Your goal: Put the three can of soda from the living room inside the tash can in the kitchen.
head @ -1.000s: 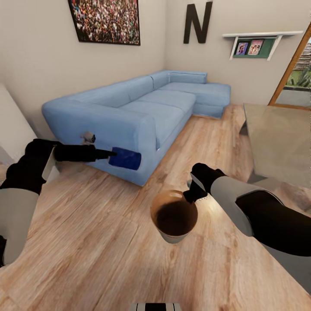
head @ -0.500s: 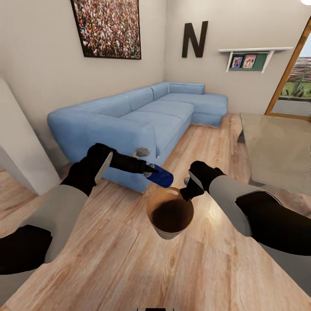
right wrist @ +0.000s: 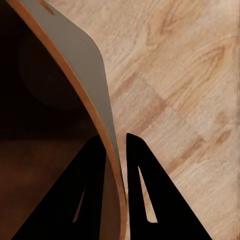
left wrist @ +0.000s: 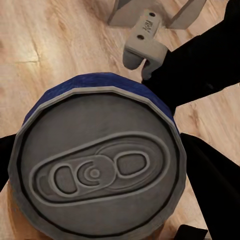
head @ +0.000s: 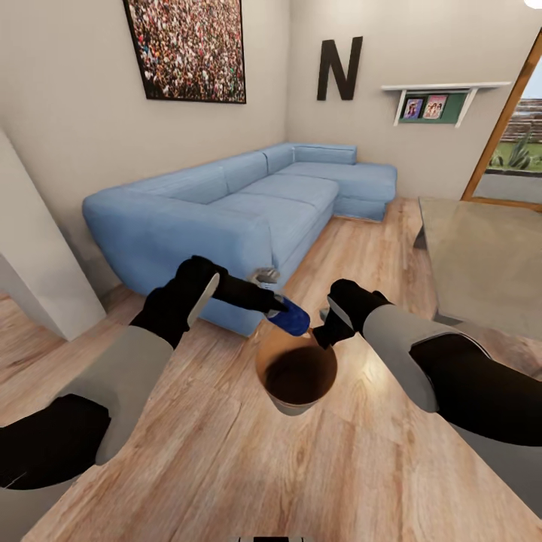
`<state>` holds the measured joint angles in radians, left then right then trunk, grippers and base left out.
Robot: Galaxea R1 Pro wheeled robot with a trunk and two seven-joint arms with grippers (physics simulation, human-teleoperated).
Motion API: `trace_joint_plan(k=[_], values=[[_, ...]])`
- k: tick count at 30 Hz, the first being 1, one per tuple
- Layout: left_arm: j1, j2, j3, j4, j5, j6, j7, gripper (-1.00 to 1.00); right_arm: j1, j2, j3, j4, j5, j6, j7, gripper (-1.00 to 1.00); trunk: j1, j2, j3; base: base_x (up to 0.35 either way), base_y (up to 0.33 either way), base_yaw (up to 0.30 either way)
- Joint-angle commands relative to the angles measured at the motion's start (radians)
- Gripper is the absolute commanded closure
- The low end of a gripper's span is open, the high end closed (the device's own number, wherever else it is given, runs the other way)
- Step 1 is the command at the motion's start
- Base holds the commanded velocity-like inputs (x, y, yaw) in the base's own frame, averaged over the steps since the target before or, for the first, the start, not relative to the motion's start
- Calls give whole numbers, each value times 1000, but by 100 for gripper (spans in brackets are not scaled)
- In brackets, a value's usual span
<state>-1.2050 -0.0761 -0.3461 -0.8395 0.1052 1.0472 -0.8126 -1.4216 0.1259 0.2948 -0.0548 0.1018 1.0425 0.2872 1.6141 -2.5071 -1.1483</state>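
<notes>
My left gripper (head: 280,310) is shut on the dark blue soda can (head: 290,320), holding it tilted just above the far rim of the trash can (head: 296,376). The can's grey metal top (left wrist: 95,172) faces the left wrist camera. The trash can hangs above the wood floor, tan-brown inside, pale grey outside. My right gripper (head: 325,336) is shut on its rim, one finger (right wrist: 82,192) inside the wall (right wrist: 95,85) and the other outside. The two orange cans are out of view.
A blue corner sofa (head: 241,203) stands close ahead on the left. A grey low table (head: 489,256) is at the right. A pale wall corner (head: 34,263) juts in at the left. Wood plank floor (head: 226,452) spreads below both arms.
My left arm has swung right with the blue can, from beside the sofa's arm to just over the bin's rim. The head view also shifted at first. The right arm and bin barely moved.
</notes>
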Motion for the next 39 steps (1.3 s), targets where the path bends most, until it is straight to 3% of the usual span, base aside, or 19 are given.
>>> trace_joint_plan(k=[1, 9, 12, 17, 22, 26, 37, 39], values=[[6, -6, -16, 1, 0, 0, 13, 100, 0, 1, -15, -8, -24, 3, 6, 100, 0, 0, 0, 0, 0, 0], [32, -29, -81, 4, 1, 0, 34, 100, 0, 3, -14, -26, -24, 4, 6, 100, 0, 0, 0, 0, 0, 0], [41, -31, -143, 5, 1, 0, 38, 100, 0, 3, -14, -27, -24, 4, 6, 100, 0, 0, 0, 0, 0, 0], [45, -34, -178, 35, 1, 0, 40, 100, 0, 5, -14, -29, -24, 5, 6, 100, 0, 0, 0, 0, 0, 0], [59, -46, -192, 69, 1, 0, 41, 100, 0, 11, -15, -33, -25, 5, 6, 100, 0, 0, 0, 0, 0, 0], [80, -50, -200, 78, 2, 0, 114, 100, -1, 20, -15, -66, -25, 5, 6, 100, 0, 0, 0, 0, 0, 0], [119, -60, -212, 80, 3, 0, 173, 100, -2, 30, -17, -77, -25, 5, 6, 100, 0, 0, 0, 0, 0, 0], [129, -60, -216, 80, 3, 0, 207, 100, -2, 32, -17, -77, -26, 5, 6, 100, 0, 0, 0, 0, 0, 0]])
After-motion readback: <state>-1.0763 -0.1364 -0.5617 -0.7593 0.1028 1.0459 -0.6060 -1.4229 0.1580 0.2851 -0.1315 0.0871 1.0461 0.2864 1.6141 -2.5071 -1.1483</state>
